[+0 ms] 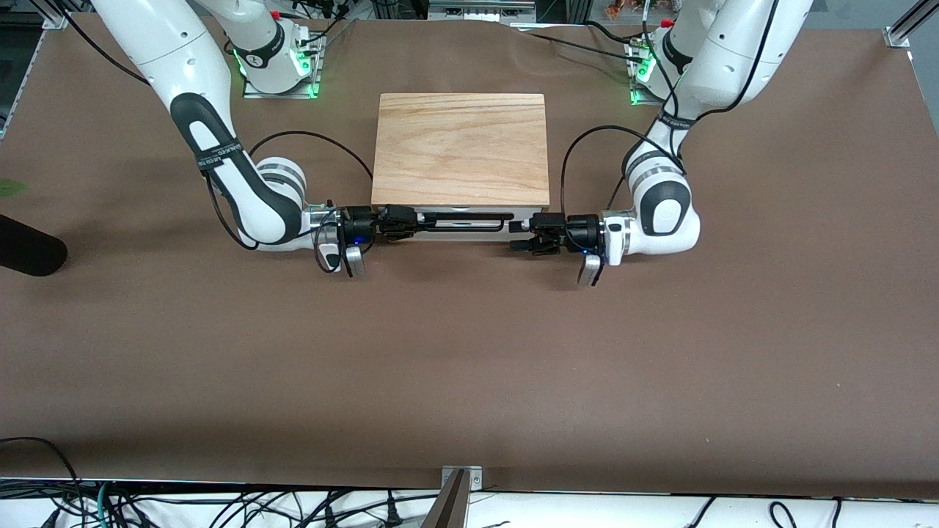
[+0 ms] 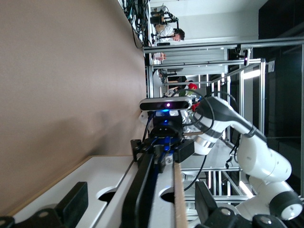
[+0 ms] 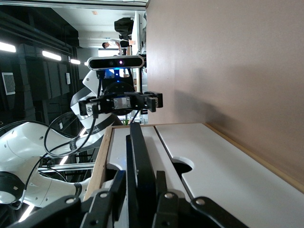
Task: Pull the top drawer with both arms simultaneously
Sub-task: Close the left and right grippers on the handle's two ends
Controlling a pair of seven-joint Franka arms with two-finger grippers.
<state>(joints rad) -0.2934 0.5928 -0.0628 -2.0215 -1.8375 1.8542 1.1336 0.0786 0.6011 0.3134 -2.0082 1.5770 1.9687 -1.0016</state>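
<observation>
The top drawer's white front [image 1: 469, 215] sits under the cabinet's wood top [image 1: 460, 143]. No inside shows. Its black bar handle [image 1: 462, 226] runs across the front. My right gripper [image 1: 400, 220] is shut on the handle's end toward the right arm; its fingers [image 3: 114, 190] press the bar [image 3: 137, 147] on both sides. My left gripper [image 1: 519, 236] is open at the handle's other end. In the left wrist view [image 2: 138, 190] its fingers [image 2: 71, 204] stand wide apart with the bar [image 2: 147, 175] running between them, not touching.
The lower white drawer front [image 3: 213, 166] lies under the top one. A black object [image 1: 29, 253] lies at the table edge on the right arm's end. A metal bracket [image 1: 458, 488] stands at the table's front edge.
</observation>
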